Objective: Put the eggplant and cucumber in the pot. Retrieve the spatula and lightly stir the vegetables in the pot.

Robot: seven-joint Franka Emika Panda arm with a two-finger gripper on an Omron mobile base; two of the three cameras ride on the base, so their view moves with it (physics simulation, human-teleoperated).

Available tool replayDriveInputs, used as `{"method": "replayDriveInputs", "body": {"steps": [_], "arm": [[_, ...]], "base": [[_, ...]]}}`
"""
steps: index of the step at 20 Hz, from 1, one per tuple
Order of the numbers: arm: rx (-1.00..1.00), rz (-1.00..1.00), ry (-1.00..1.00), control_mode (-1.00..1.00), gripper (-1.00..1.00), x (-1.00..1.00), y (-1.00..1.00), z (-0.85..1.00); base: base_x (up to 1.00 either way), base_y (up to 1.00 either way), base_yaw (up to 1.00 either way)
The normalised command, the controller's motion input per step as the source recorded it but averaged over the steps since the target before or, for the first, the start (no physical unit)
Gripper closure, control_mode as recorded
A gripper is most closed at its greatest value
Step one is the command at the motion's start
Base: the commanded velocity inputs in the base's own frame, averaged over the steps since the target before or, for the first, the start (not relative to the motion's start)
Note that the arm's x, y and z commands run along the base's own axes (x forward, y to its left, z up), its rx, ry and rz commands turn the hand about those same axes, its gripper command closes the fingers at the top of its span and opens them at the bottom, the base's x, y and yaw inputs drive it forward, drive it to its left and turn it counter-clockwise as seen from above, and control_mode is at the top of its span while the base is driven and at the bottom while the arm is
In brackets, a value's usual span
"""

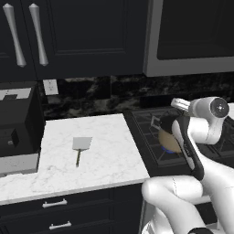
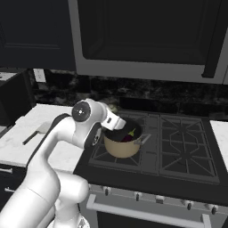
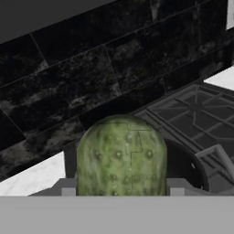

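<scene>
While the pot (image 2: 122, 141) sits on the front left burner of the stove (image 2: 187, 156), the eggplant (image 2: 128, 136) lies inside against its dark interior, a small purple shape with a touch of green near it; that is all that can be made out in the pot. One cucumber (image 3: 121, 157) stands clamped between the two finger pads of the gripper (image 3: 121, 188), its rounded, bumpy end pointing up toward the black tiled backsplash (image 3: 82, 87) in the hand view. Below and behind the cucumber the dark mouth of the pot curves, with one steel loop handle at the right; the cucumber's lower end is cut off at the bottom of that view. One spatula (image 1: 81, 148) lies flat on the white marble counter (image 1: 105, 155), well apart from the stove, blade toward the wall and thin handle toward the front edge. From the left base camera the arm covers most of the pot, leaving a tan sliver visible, and the gripper itself is hard to see behind the wrist. From the right base camera the spatula is partly hidden behind the arm.
</scene>
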Motion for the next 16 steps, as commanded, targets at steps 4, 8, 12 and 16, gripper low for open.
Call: {"method": "replayDriveInputs", "body": {"steps": [4,8,12,16], "arm": [[0.00,0.00,-0.06,-1.00,1.00,0.49,-0.01,-0.48],[0.00,0.00,-0.06,-1.00,1.00,0.44,-0.13,-0.35],[0.00,0.00,0.00,-1.00,1.00,0.39,-0.21,-0.15],[0.00,0.00,0.01,-1.00,1.00,0.31,-0.21,-0.08]], "base": [[0.00,0.00,0.00],[0.00,0.00,0.00],[0.00,0.00,0.00],[0.00,0.00,0.00]]}}
